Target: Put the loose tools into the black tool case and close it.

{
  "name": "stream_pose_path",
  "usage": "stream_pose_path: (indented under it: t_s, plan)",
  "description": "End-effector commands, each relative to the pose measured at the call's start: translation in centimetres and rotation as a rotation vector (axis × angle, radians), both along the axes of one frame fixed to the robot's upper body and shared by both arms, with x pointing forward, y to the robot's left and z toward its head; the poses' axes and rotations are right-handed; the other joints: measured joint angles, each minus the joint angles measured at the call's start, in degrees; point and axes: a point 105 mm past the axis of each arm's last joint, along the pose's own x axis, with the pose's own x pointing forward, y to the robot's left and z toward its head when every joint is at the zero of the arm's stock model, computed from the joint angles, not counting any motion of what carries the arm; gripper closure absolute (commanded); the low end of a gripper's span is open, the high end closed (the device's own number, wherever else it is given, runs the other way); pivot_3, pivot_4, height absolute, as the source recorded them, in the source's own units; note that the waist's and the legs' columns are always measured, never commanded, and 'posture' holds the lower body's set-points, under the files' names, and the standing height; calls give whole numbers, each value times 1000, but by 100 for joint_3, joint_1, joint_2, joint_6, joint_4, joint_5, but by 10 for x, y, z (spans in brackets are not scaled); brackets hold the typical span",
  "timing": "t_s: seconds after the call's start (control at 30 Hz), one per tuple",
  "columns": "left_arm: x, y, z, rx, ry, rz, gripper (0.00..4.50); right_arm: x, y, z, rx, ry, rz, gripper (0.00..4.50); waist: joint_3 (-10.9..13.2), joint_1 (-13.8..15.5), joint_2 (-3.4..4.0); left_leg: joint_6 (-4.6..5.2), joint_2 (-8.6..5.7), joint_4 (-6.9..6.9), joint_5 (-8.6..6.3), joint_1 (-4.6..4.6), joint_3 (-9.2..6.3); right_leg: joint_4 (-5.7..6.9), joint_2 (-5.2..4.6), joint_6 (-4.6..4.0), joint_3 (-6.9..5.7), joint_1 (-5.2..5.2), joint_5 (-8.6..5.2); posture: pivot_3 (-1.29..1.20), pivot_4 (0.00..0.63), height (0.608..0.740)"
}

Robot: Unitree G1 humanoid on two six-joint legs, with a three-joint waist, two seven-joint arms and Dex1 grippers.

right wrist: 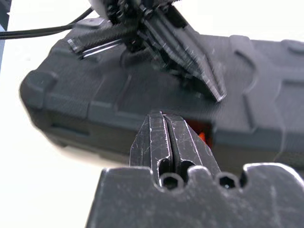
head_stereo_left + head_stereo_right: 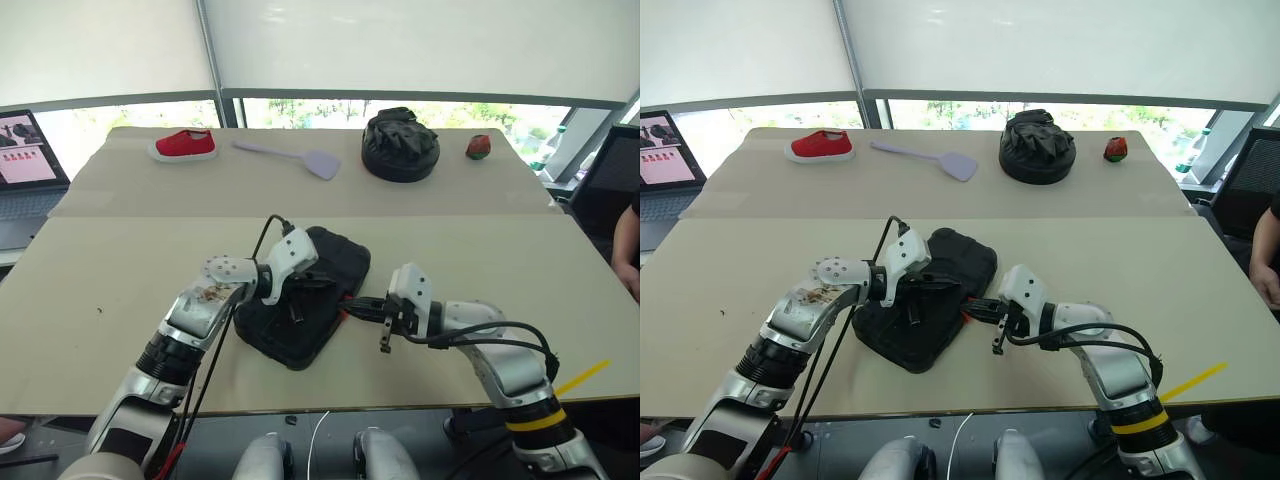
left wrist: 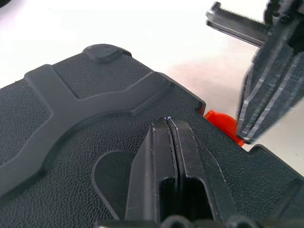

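Left gripper, fingers clenched, presses the case lid. Right gripper, clenched empty, may slip off the latch, leaving it unlocked.

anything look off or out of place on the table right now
Nothing stands out. The black tool case lies shut and flat, set at an angle to the table edge. The left gripper rests shut on its lid, and the right gripper is shut by the orange latch.
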Motion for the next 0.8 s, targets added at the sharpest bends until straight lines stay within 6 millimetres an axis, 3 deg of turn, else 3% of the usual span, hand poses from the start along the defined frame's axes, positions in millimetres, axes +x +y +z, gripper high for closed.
stream_pose_path:
  t_s: [0.03, 0.23, 0.33, 0.8]
  plan:
    - [-11, 12, -53, 130, 187, 42, 4427, -2, -6, 5, -12, -27, 3, 4500, 0, 2, 0, 0, -1, 0, -1, -1, 0, 0, -2, 1, 0, 0, 0, 0, 150, 740]
    - [-12, 15, -53, 130, 188, 51, 4427, -13, -29, 7, 1, 27, -44, 4500, 0, 50, -1, 3, -2, 0, -3, -2, 0, -4, -7, 4, -2, 3, -3, 0, 150, 740]
    - [-11, 16, -53, 128, 187, 58, 4427, -15, -31, -6, -29, 61, -55, 4500, 0, 55, 0, 2, -1, 0, -3, -1, 0, -4, -7, 4, -1, 3, -4, 0, 150, 740]
    - [-10, 16, -51, 124, 193, 68, 4427, 13, 4, -18, 32, 59, -26, 4500, 0, -22, -2, 2, 2, 0, -3, 3, -1, 0, 0, 7, 3, 0, -9, 0, 150, 740]
